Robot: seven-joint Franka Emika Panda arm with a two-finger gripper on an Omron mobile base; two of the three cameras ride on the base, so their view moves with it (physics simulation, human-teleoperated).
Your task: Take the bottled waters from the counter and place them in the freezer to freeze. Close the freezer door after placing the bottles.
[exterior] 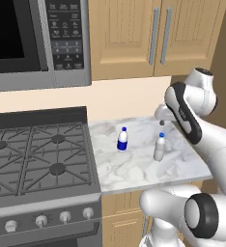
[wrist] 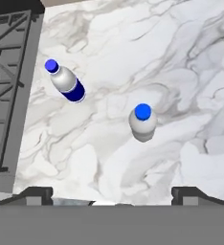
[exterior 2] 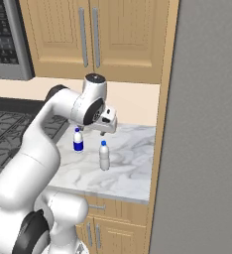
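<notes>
- The bottled waters are both standing upright on the counter (exterior: pixel 134 169): the plain bottle (exterior: pixel 160 147) nearer the right-hand end, the blue-labelled bottle (exterior: pixel 122 140) well apart from it, closer to the stove (exterior: pixel 37 154).
- The gripper (wrist: pixel 112 194) is hanging above the marble with its fingers (wrist: pixel 37 195) spread wide and nothing between them; the plain bottle's blue cap is sitting almost under the hand, a little off to one side.
- Danger one: the hand is looking straight down on a tall, narrow, light bottle. If it is descending off-centre, a fingertip is likely landing on the cap or shoulder and tipping it over.
- Danger two: a toppled bottle is probably rolling on smooth stone, towards the counter's front edge or the stove.
- Danger three: a grip taken too high on the tapering neck is risking a slip during the carry.
- The grey refrigerator face (exterior 2: pixel 207 129) is standing flat just right of the counter; whether the freezer itself is open cannot be told here.
</notes>
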